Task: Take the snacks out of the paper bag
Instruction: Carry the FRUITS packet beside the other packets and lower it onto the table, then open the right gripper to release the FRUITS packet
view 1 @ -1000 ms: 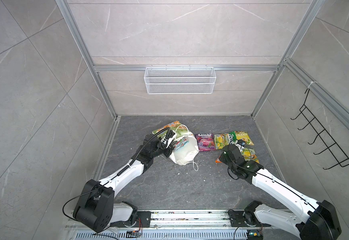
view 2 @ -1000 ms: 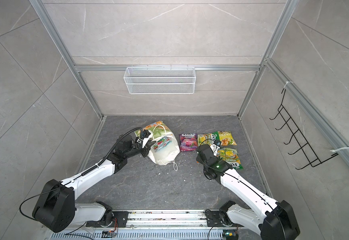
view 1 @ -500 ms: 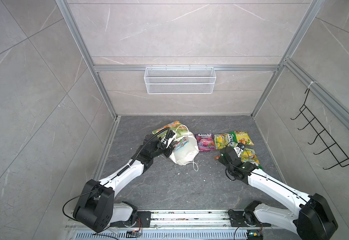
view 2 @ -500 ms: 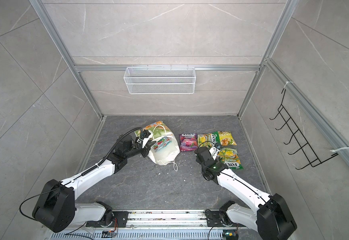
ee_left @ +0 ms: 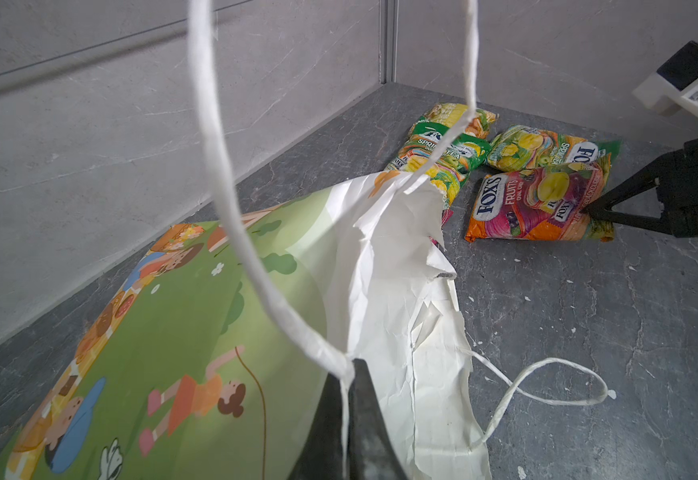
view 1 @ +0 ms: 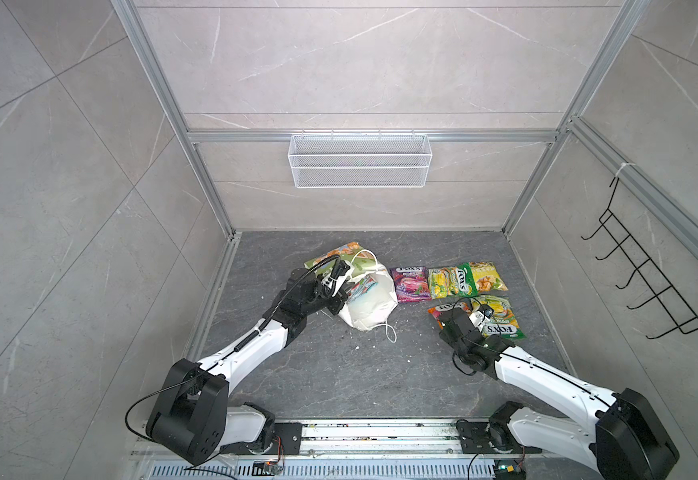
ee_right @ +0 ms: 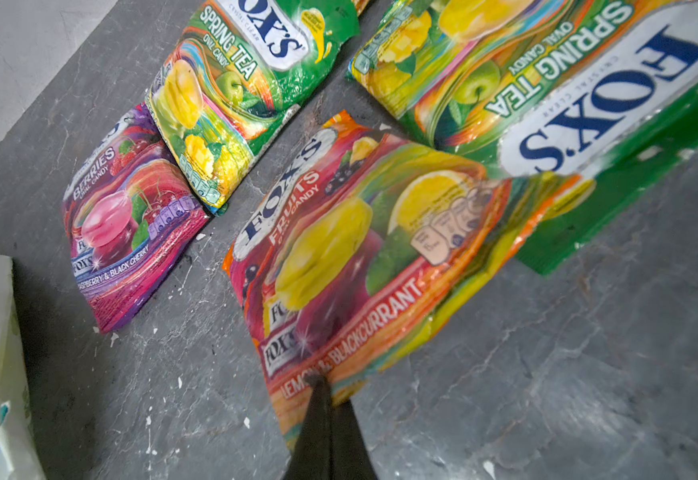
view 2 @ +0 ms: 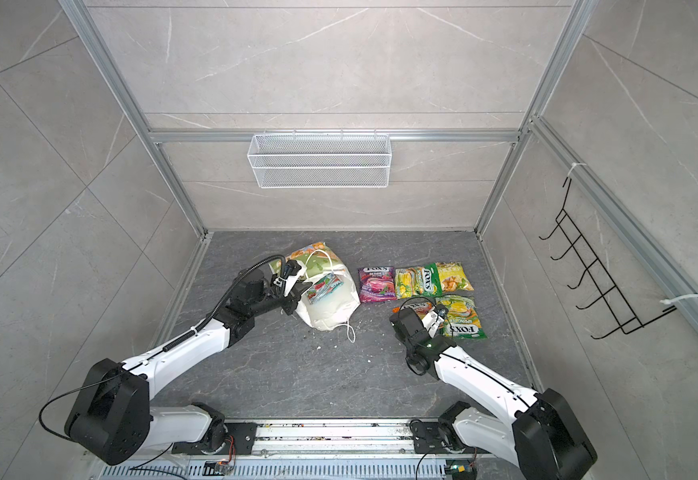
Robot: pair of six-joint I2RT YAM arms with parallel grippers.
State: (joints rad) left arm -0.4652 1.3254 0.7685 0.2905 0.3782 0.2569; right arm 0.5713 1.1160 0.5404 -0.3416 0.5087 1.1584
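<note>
The paper bag (view 1: 370, 305) (view 2: 330, 307) (ee_left: 197, 324) lies crumpled and torn on its side, left of the middle. My left gripper (view 1: 341, 286) (view 2: 297, 291) (ee_left: 349, 365) is shut on its rim, where a cord handle joins. A teal-red pouch (view 1: 360, 289) (view 2: 324, 286) shows in the bag's mouth. My right gripper (view 1: 482, 313) (view 2: 436, 316) (ee_right: 318, 380) is shut on the edge of the orange pouch (view 1: 449, 308) (view 2: 416, 307) (ee_right: 360, 257). Purple (view 1: 409, 283), yellow-green (view 1: 449, 281), yellow (view 1: 486, 276) and green (view 1: 499, 318) pouches lie on the floor to the right.
A white wire basket (view 1: 360, 166) hangs on the back wall. A black hook rack (view 1: 651, 286) is fixed to the right wall. One loose cord handle (view 1: 389, 330) trails on the grey floor, with small white paper scraps around it.
My right gripper has carried the orange pouch down, toward the floor. The left arm and the bag have stayed where they were.
</note>
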